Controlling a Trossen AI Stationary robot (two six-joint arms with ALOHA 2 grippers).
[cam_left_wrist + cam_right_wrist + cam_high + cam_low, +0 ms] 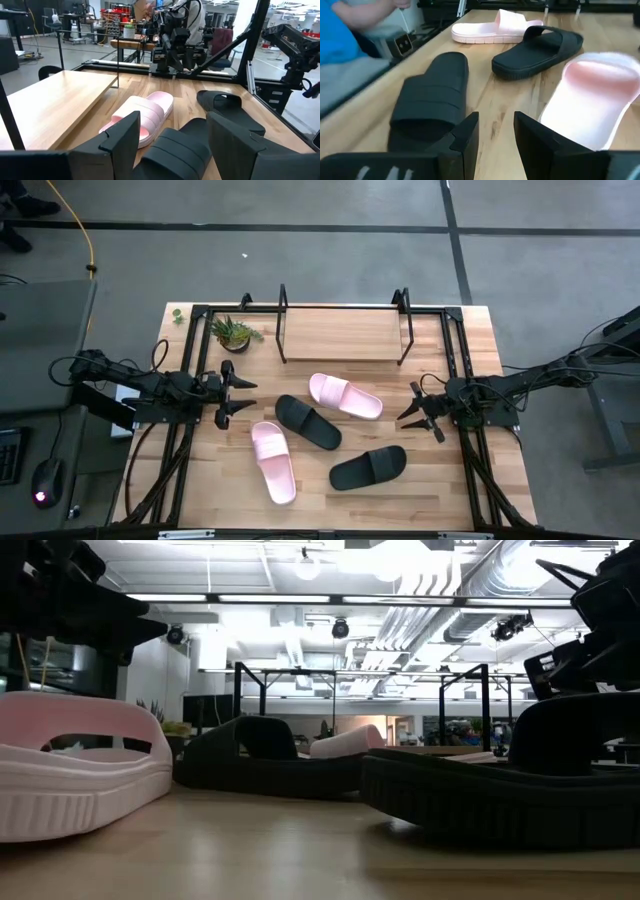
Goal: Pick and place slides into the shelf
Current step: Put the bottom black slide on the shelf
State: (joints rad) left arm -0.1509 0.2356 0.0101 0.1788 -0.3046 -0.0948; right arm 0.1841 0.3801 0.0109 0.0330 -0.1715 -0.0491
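From above, all four slides lie on the tabletop in front of the shelf [340,333], whose board is bare: a pink slide [345,396], a black slide [308,421], another pink [273,461], another black [369,467]. The left gripper [232,391] and right gripper [418,412] flank them, fingers spread, holding nothing

Level with the table, nothing is lifted

Both wrist views show parted fingers

Judging by this, picking has not begun; next a gripper must close on a strap

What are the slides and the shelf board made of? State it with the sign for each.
Pink slides and black slides: likely moulded foam or rubber, matte, one piece with ribbed sole edges. Shelf board: light wood, visible grain, on thin black metal rods.
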